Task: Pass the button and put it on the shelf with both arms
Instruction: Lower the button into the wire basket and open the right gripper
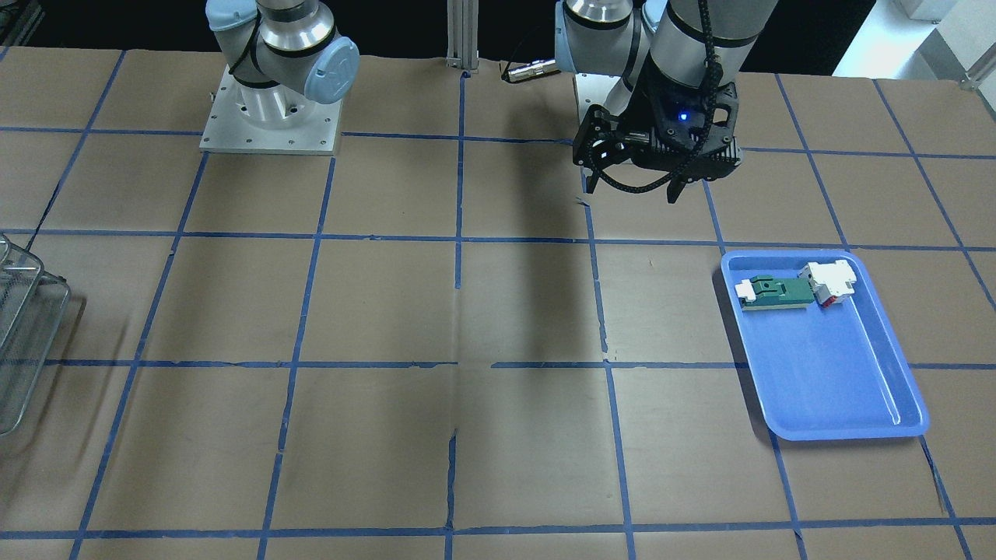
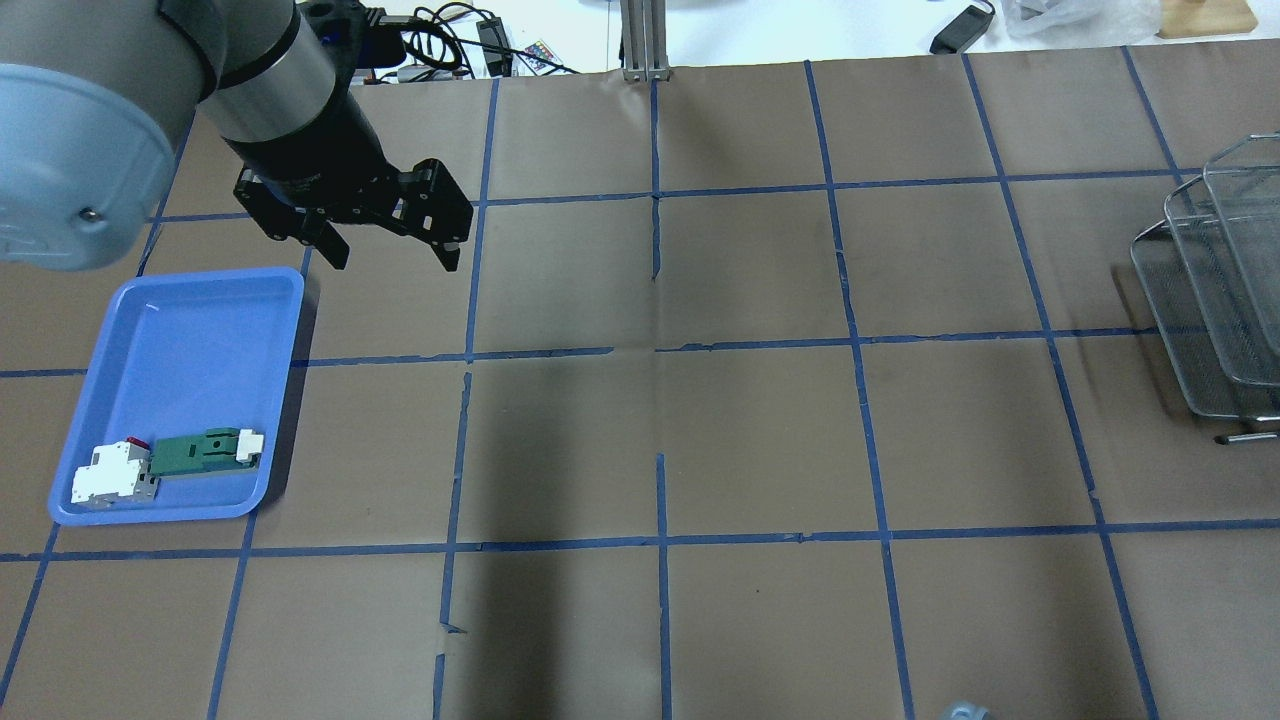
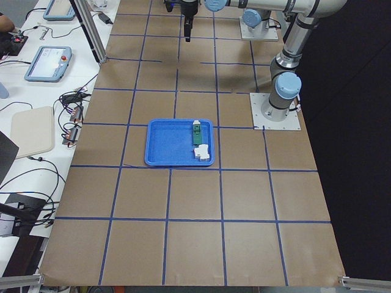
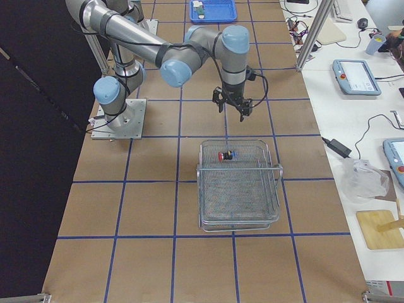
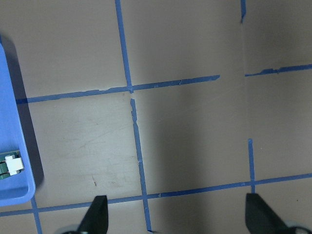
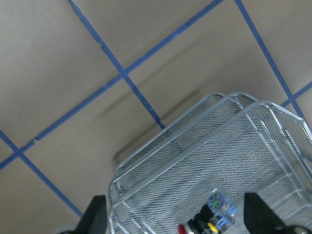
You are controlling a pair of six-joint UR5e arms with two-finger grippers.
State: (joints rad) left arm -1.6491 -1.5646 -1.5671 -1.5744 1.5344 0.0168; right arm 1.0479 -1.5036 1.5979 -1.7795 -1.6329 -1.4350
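Note:
The button (image 4: 225, 155), with a red cap on a black body, lies on its side inside the silver wire shelf (image 4: 238, 183), near the shelf's end closest to my right gripper. In the right wrist view the button (image 6: 202, 223) sits at the bottom edge on the shelf's mesh (image 6: 195, 161). My right gripper (image 4: 231, 112) is open and empty, up in the air just off that end of the shelf; it also shows open in the right wrist view (image 6: 178, 217). My left gripper (image 2: 393, 258) is open and empty, above bare table beside the blue tray's far corner.
A blue plastic tray (image 2: 180, 330) on my left side holds a green-and-white block (image 2: 200, 452) and a white block with red (image 2: 110, 475) at its near end. The shelf (image 2: 1220, 290) stands on the table's right side. Blue tape lines grid the brown table.

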